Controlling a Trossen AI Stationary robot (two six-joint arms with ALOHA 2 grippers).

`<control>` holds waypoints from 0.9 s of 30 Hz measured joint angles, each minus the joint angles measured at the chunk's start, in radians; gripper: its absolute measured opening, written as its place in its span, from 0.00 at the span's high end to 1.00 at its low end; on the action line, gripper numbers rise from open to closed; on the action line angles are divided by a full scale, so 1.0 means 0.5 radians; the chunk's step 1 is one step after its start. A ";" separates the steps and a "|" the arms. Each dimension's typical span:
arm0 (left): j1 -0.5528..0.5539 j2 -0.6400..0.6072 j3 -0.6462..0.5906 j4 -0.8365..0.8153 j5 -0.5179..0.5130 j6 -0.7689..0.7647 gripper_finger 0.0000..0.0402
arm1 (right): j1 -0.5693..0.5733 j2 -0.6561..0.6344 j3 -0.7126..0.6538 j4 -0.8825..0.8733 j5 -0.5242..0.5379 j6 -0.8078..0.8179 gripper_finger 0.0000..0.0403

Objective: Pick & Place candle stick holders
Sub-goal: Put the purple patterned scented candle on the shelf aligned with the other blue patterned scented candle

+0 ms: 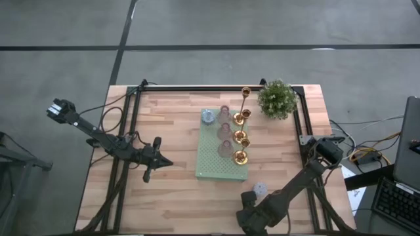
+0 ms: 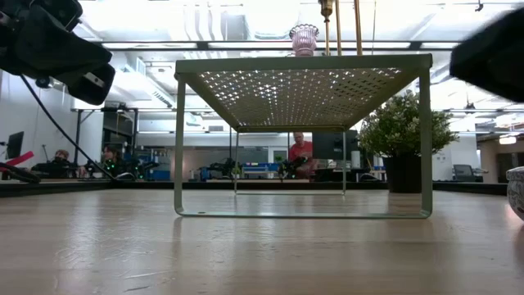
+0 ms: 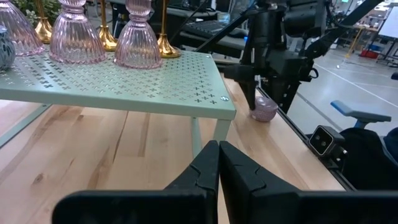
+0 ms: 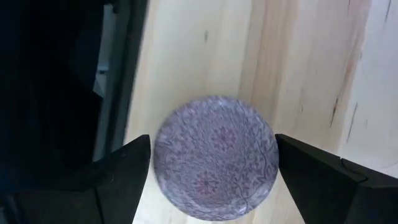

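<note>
Nearest the front edge of the table (image 1: 177,196), right of centre, the right gripper (image 4: 211,180) hangs directly over a small round lavender holder (image 4: 214,157) that stands on the bare wood. Its fingers are spread wide, one on either side of the patterned top, not touching it. The same holder shows in the high view (image 1: 260,189) just beyond the arm's wrist, close to the table's near edge, with open wood to its left and the arm itself close by on the right.

To the left, the left gripper (image 1: 148,172) waits over open tabletop, fingers pressed together and holding nothing — its closed tips (image 3: 218,163) point toward the stand.

Mid-table stands the pale green perforated stand (image 1: 223,157), a raised platform on thin legs with clear space beneath. Along its right side runs a row of gold holders (image 1: 240,136), one of them tall and thin-stemmed (image 1: 245,98) at the far end. Left of them are pink glass holders (image 1: 224,131), and a blue-grey holder (image 1: 208,117) sits at the far left corner. The top is crowded — bare mesh is left mainly at its near left part.

At the far right corner sits a potted plant (image 1: 276,98), just beside the tall gold stem.
</note>
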 joint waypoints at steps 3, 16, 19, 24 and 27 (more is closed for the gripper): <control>0.000 0.000 0.000 0.000 0.000 -0.001 0.96 | 0.002 0.002 -0.046 0.029 0.000 0.008 0.18; 0.000 0.000 -0.003 0.000 0.000 0.000 0.96 | -0.003 0.002 -0.068 0.054 0.003 -0.031 0.19; 0.000 0.000 -0.003 0.000 0.000 -0.001 0.96 | -0.023 0.002 -0.068 0.055 0.002 -0.046 0.21; 0.000 0.000 -0.003 -0.001 0.000 0.000 0.96 | -0.049 0.000 -0.068 0.064 -0.007 -0.090 0.30; 0.000 0.000 -0.003 -0.001 0.000 0.000 0.96 | -0.052 -0.001 -0.068 0.067 -0.007 -0.095 0.30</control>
